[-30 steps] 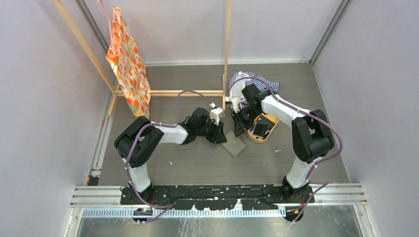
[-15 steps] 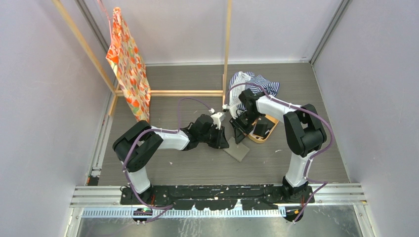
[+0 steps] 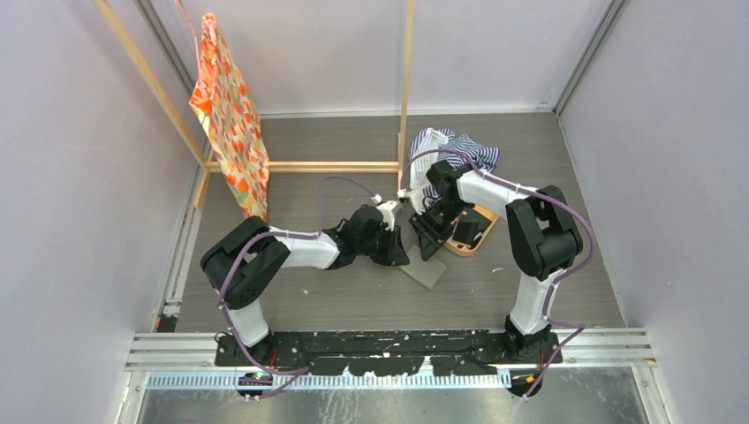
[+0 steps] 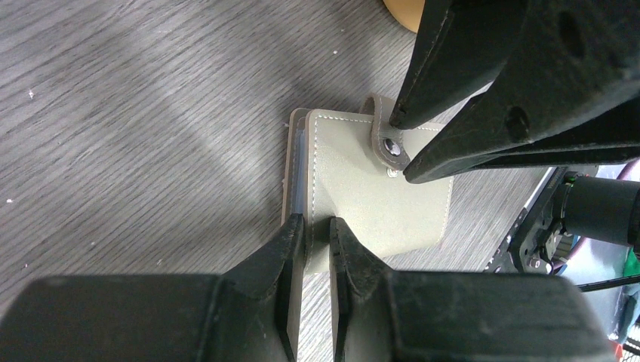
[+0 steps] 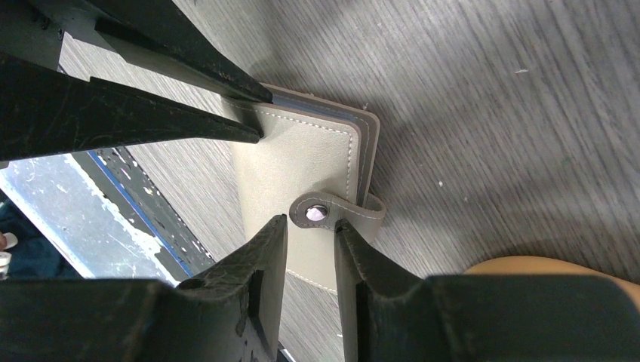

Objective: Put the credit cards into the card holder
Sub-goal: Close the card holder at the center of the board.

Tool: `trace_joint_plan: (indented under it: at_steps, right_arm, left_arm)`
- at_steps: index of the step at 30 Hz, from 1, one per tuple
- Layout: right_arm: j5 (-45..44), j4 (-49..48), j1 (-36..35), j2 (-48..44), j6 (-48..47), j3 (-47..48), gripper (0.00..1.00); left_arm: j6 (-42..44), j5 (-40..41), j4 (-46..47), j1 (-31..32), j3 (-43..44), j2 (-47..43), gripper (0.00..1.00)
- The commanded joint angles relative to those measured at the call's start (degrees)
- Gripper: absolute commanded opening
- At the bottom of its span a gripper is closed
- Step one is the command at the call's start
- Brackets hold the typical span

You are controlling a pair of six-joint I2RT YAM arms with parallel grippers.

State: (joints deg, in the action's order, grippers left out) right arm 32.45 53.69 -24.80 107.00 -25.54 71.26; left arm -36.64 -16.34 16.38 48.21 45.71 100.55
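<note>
The grey-taupe card holder (image 3: 427, 272) lies folded on the table between both arms. My left gripper (image 4: 317, 226) is shut on the near corner of its top cover (image 4: 381, 188), one finger under the cover and one on top. Blue-grey inner sleeves show as thin edges inside the fold, also in the right wrist view (image 5: 321, 102). My right gripper (image 5: 311, 222) stands open, its tips on either side of the closing tab (image 5: 332, 211) with the metal snap (image 4: 389, 147). A black card (image 3: 465, 231) lies in the tray.
The oval orange-tan tray (image 3: 481, 215) sits just right of the holder, its rim in the right wrist view (image 5: 543, 268). A striped cloth (image 3: 452, 146) lies behind it. A wooden frame (image 3: 406, 97) with a hanging orange patterned cloth (image 3: 228, 115) stands at the back left.
Both grippers have come in over the card holder. The left jaws have closed on its cover corner; the right jaws have parted around the tab. The holder shifted slightly right.
</note>
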Motion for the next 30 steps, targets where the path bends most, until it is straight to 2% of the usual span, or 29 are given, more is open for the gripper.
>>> trace_joint_plan:
  at_steps: [1, 11, 20, 30]
  right_arm:
    - [-0.30, -1.86, -0.18, -2.39, 2.50, 1.95, 0.35]
    - [-1.49, -3.01, -0.29, -1.85, 4.61, 1.67, 0.35]
    - [-2.79, -4.99, -3.05, -4.72, 3.44, 0.27, 0.41]
    - [-6.79, -6.40, -5.43, -4.85, 3.47, -1.33, 0.40]
  left_arm:
    - [0.34, 1.84, -4.43, 0.38, -0.63, -0.69, 0.14]
    - [0.00, 1.51, -3.75, 0.38, -0.80, -0.18, 0.13]
    - [-0.57, 1.51, -3.48, 0.38, -1.02, -0.09, 0.13]
    - [-1.39, 1.22, -2.53, 0.31, -1.43, -0.17, 0.12]
